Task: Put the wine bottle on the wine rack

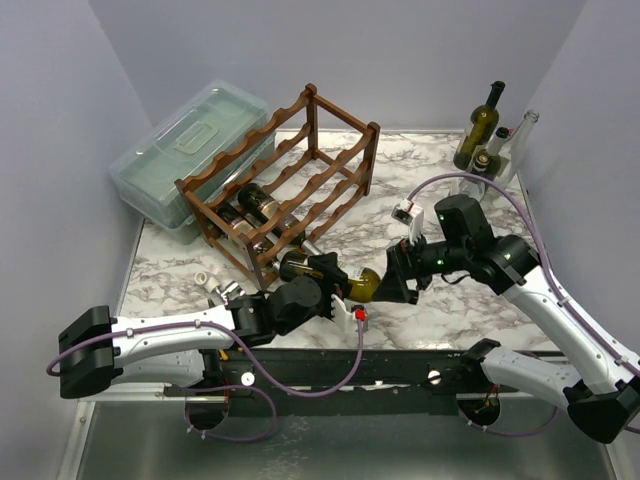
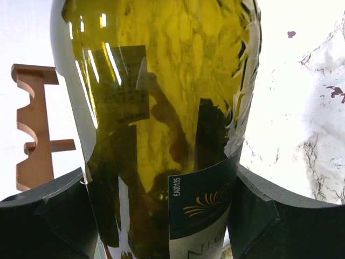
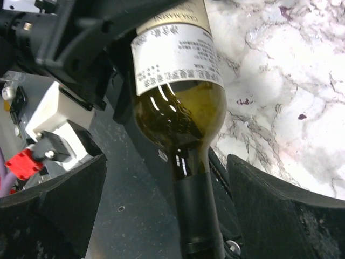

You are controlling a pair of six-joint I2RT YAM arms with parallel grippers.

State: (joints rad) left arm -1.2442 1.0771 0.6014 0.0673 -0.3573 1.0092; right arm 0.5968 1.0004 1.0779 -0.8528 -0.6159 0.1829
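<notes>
An olive-green wine bottle (image 1: 364, 286) lies roughly level above the front part of the table, between my two grippers. My left gripper (image 1: 322, 283) is shut on its labelled body; in the left wrist view (image 2: 161, 216) the bottle (image 2: 161, 81) fills the frame with a finger pressed on each side. My right gripper (image 1: 392, 283) is open around the neck end; in the right wrist view (image 3: 167, 205) the dark-capped neck of the bottle (image 3: 178, 102) runs between the spread fingers with a gap on each side. The dark reddish-brown wine rack (image 1: 290, 185) stands behind and to the left, with bottles lying in its lower tiers.
A translucent lidded plastic box (image 1: 190, 150) sits behind the rack at the left. Several upright bottles (image 1: 488, 135) stand at the back right corner. A small white cap (image 1: 203, 278) lies near the left arm. An end of the rack (image 2: 32, 135) shows in the left wrist view.
</notes>
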